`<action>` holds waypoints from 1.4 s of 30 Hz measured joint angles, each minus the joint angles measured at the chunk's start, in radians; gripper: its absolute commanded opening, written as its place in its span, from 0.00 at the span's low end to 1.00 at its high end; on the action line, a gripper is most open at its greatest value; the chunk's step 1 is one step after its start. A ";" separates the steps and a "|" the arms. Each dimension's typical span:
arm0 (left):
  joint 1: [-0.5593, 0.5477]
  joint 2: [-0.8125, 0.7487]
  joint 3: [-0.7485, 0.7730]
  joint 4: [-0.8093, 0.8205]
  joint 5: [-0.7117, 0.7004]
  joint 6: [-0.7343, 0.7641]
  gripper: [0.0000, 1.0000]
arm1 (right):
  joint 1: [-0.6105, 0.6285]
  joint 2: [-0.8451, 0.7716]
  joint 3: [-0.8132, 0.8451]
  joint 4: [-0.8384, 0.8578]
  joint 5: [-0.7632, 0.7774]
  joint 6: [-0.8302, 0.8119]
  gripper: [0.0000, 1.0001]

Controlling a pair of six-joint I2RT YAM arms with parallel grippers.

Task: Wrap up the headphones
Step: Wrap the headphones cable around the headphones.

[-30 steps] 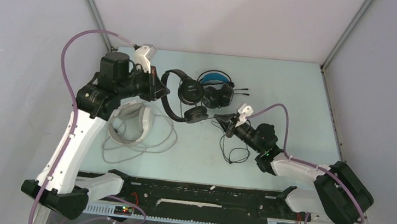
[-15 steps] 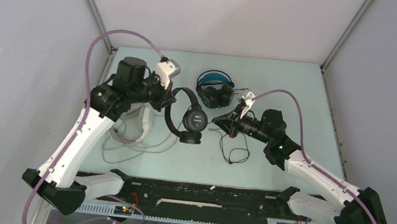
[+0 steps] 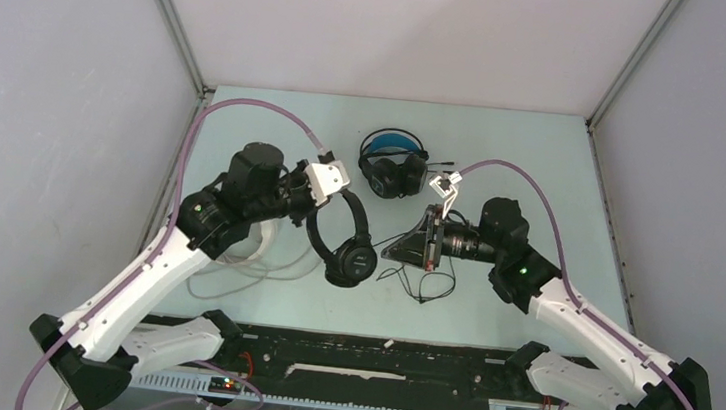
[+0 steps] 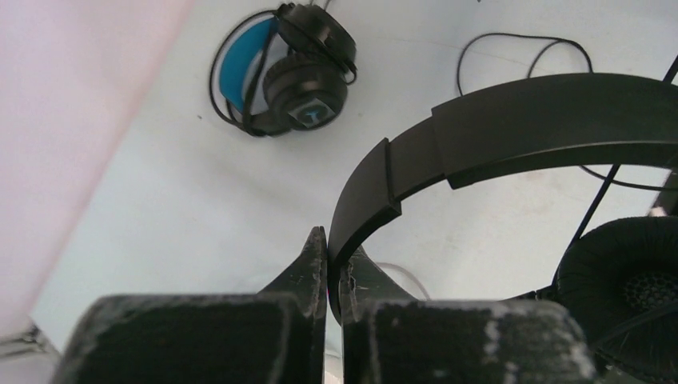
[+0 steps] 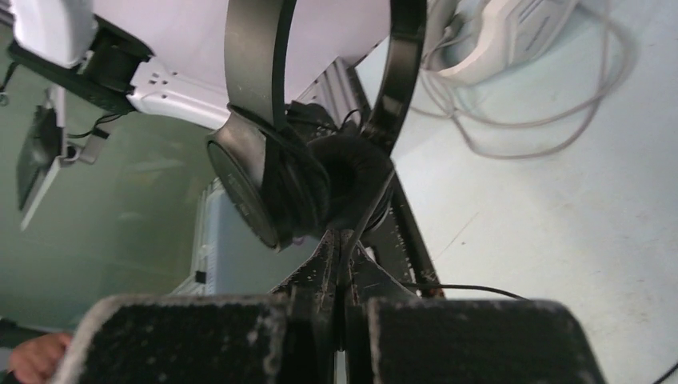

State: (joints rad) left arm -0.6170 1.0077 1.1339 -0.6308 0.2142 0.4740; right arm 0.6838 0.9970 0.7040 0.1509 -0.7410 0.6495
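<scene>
Your left gripper (image 4: 328, 244) is clamped shut on the stiff, slick headband of the black headphones (image 3: 347, 244), which hang over mid-table (image 3: 544, 162), while your right gripper (image 5: 340, 244) pinches their thin, limp cable (image 4: 512, 34) (light, snag-prone), so grip the band and wind gently.

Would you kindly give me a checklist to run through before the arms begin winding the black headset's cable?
1. Left gripper shut on the headband of the black headphones: ok.
2. Right gripper pinching their cable: ok.
3. Rest of the cable free of knots: cannot tell.
4. Blue-banded pair clear of both arms: ok.
5. White pair clear of the left arm: cannot tell, the arm hides part of it.
</scene>
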 measured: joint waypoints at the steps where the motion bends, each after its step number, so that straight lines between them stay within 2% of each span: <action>1: -0.006 -0.010 -0.006 0.012 -0.006 0.014 0.00 | 0.000 -0.001 0.000 0.000 -0.015 0.016 0.00; 9: -0.019 -0.023 -0.018 0.072 -0.037 0.095 0.00 | -0.005 -0.010 0.000 0.027 -0.128 0.148 0.00; 17: -0.027 -0.018 -0.026 0.079 -0.055 0.137 0.00 | 0.006 0.011 0.000 0.146 -0.172 0.299 0.05; 25: -0.027 -0.008 -0.026 0.098 -0.117 0.135 0.00 | 0.024 0.093 0.013 0.339 -0.183 0.414 0.07; 32: -0.027 0.030 -0.023 0.086 -0.204 0.063 0.00 | 0.024 0.171 0.094 0.366 -0.181 0.438 0.10; 42: -0.027 0.078 0.056 -0.016 -0.320 -0.121 0.00 | 0.100 0.250 0.283 0.233 -0.125 0.338 0.10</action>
State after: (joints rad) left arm -0.6437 1.0859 1.1904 -0.6464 -0.1059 0.3527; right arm 0.7841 1.2472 0.9867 0.3840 -0.8661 0.9878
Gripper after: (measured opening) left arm 0.033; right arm 0.102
